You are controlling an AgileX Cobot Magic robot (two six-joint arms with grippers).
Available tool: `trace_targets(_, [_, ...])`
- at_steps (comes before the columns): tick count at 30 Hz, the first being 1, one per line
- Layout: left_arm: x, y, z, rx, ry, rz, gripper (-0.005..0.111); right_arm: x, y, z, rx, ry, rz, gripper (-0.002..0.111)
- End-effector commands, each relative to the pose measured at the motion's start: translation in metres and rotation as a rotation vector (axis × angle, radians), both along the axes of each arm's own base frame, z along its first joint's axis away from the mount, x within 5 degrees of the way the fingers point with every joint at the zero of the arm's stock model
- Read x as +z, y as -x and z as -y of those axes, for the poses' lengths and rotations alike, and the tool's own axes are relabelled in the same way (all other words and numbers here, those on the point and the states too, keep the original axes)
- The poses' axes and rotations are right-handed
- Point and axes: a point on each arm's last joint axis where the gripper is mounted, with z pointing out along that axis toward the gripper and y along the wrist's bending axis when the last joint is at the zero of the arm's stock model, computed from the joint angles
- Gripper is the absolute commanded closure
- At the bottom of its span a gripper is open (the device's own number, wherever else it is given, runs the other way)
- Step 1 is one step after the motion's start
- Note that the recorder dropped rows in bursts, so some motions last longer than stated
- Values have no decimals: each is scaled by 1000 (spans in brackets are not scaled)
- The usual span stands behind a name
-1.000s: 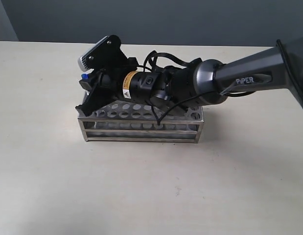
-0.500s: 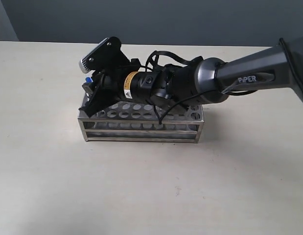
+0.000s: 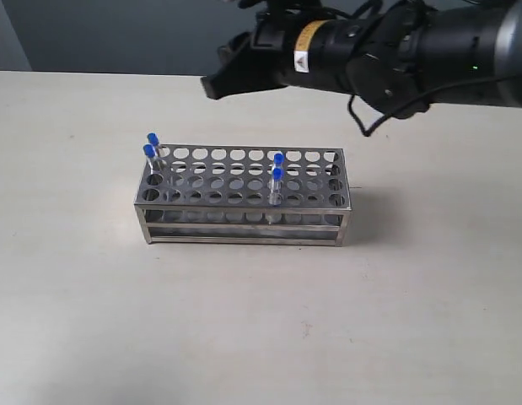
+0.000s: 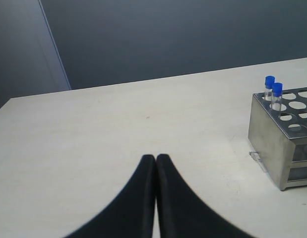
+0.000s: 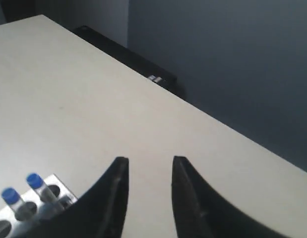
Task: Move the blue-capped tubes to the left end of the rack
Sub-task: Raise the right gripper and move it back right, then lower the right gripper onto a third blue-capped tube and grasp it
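The steel rack (image 3: 244, 202) stands mid-table. Two blue-capped tubes (image 3: 151, 152) stand upright in its left end holes, also seen in the left wrist view as blue-capped tubes (image 4: 274, 94) and in the right wrist view as blue-capped tubes (image 5: 24, 191). Two more blue-capped tubes (image 3: 277, 173) stand right of the rack's middle. My right gripper (image 5: 149, 161) is open and empty, raised well above and behind the rack; its arm (image 3: 370, 46) crosses the top of the exterior view. My left gripper (image 4: 156, 157) is shut on nothing, over bare table left of the rack (image 4: 279, 139).
The beige table (image 3: 261, 329) ends at a dark grey wall (image 3: 100, 34) behind. A dark strip (image 5: 128, 57) runs along the table's far edge in the right wrist view.
My right gripper has let go at the rack's left end and lifted up and back to the right. The tubes it hid now show.
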Motion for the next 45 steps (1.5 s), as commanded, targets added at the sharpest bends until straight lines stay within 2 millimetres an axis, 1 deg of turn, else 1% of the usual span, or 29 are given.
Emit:
trace_targets(1, [1, 0, 0, -4, -2, 9, 106, -14, 13, 30, -24, -23, -27, 78])
trace_targets(2, [1, 0, 0, -4, -2, 9, 106, -16, 18, 34, -22, -36, -28, 78])
trace_targets(4, [1, 0, 0, -4, -2, 9, 106, -30, 30, 43, -19, -51, -59, 78])
trace_targets(10, [1, 0, 0, -4, -2, 9, 106, -67, 52, 62, -62, -56, -175, 78])
trace_targets(13, [1, 0, 0, -4, -2, 9, 106, -74, 58, 66, -53, -64, -179, 78])
trace_targets(17, [1, 0, 0, -4, -2, 9, 106, -77, 59, 67, -59, -46, -193, 76])
trace_targets(21, [1, 0, 0, -4, -2, 9, 106, -79, 60, 68, -64, -26, -207, 60])
trace_targets(22, [1, 0, 0, -4, -2, 9, 106, -80, 60, 69, -69, -16, -215, 57])
trace_targets(24, [1, 0, 0, -4, -2, 9, 106, -82, 60, 70, -82, -4, -239, 60])
trace_targets(28, [1, 0, 0, -4, -2, 9, 106, -81, 62, 68, -90, -33, -262, 73])
trace_targets(29, [1, 0, 0, -4, -2, 9, 106, -81, 62, 67, -85, -40, -257, 74])
trace_targets(32, [1, 0, 0, -4, -2, 9, 106, -84, 61, 62, -67, -70, -240, 69])
trace_targets(35, [1, 0, 0, -4, -2, 9, 106, -96, 59, 61, -69, -48, -266, 65])
trace_targets(39, [1, 0, 0, -4, -2, 9, 106, -113, 57, 57, -63, -43, -285, 64])
trace_targets(45, [1, 0, 0, -4, -2, 9, 106, -123, 55, 54, -66, -66, -291, 65])
